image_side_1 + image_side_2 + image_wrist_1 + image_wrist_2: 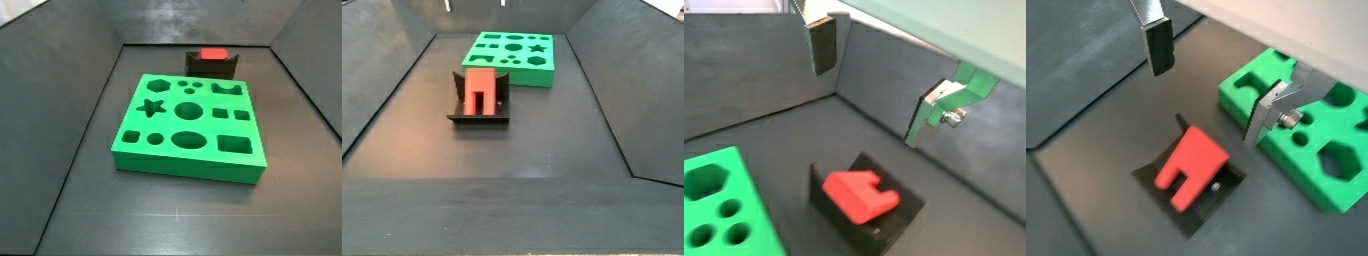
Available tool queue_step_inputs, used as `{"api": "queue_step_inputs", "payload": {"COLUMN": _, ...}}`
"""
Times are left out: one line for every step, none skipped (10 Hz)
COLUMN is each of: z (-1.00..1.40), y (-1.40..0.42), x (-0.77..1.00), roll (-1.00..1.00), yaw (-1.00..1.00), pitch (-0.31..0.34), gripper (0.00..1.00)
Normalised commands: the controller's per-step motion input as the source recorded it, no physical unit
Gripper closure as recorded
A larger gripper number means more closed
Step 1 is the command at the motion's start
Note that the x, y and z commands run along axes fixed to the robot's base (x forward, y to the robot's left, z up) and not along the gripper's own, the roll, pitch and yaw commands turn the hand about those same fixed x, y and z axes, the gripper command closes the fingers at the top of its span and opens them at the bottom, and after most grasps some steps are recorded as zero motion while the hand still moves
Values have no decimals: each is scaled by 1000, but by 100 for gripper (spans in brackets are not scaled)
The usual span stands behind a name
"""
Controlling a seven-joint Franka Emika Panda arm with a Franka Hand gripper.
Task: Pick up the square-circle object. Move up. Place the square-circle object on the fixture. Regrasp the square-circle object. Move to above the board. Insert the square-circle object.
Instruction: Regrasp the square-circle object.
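Observation:
The red square-circle object [1193,165] lies on the dark fixture [1215,203] with its two prongs pointing away from the green board [1313,140]. My gripper [1213,78] is open and empty, above the fixture and apart from the peg. In a wrist view the gripper [881,78], the peg [861,193], the fixture [895,222] and a board corner [718,200] also show. In both side views the peg [211,55] [480,90] rests on the fixture [214,70] [478,118] beside the board [190,125] [513,55].
Dark sloping walls [60,110] [603,90] enclose the dark floor on all sides. The fixture stands close to one short edge of the board, near the back wall [201,30].

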Motion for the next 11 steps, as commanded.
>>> {"api": "queue_step_inputs", "payload": {"z": -3, "y": -23, "x": 14, "roll": 1000, "yaw": 30, "pitch": 34, "gripper": 0}}
{"api": "queue_step_inputs", "payload": {"z": -1, "y": -25, "x": 28, "roll": 1000, "yaw": 37, "pitch": 47, "gripper": 0}}
{"api": "queue_step_inputs", "payload": {"z": -1, "y": -27, "x": 39, "roll": 1000, "yaw": 40, "pitch": 53, "gripper": 0}}
{"api": "queue_step_inputs", "payload": {"z": -5, "y": -28, "x": 57, "roll": 1000, "yaw": 51, "pitch": 74, "gripper": 0}}
{"api": "queue_step_inputs", "payload": {"z": -9, "y": -32, "x": 72, "roll": 1000, "yaw": 62, "pitch": 94, "gripper": 0}}
{"api": "queue_step_inputs", "payload": {"z": -11, "y": -35, "x": 88, "roll": 1000, "yaw": 84, "pitch": 129, "gripper": 0}}
{"api": "queue_step_inputs", "payload": {"z": -11, "y": -35, "x": 86, "roll": 1000, "yaw": 111, "pitch": 155, "gripper": 0}}
{"api": "queue_step_inputs", "payload": {"z": -11, "y": -39, "x": 85, "roll": 876, "yaw": 132, "pitch": 157, "gripper": 0}}
{"api": "queue_step_inputs", "payload": {"z": -11, "y": -38, "x": 86, "roll": 608, "yaw": 156, "pitch": 133, "gripper": 0}}
{"api": "queue_step_inputs", "payload": {"z": -14, "y": -39, "x": 86, "roll": 414, "yaw": 171, "pitch": 112, "gripper": 0}}
{"api": "queue_step_inputs", "payload": {"z": -5, "y": -26, "x": 81, "roll": 272, "yaw": 175, "pitch": 86, "gripper": 0}}
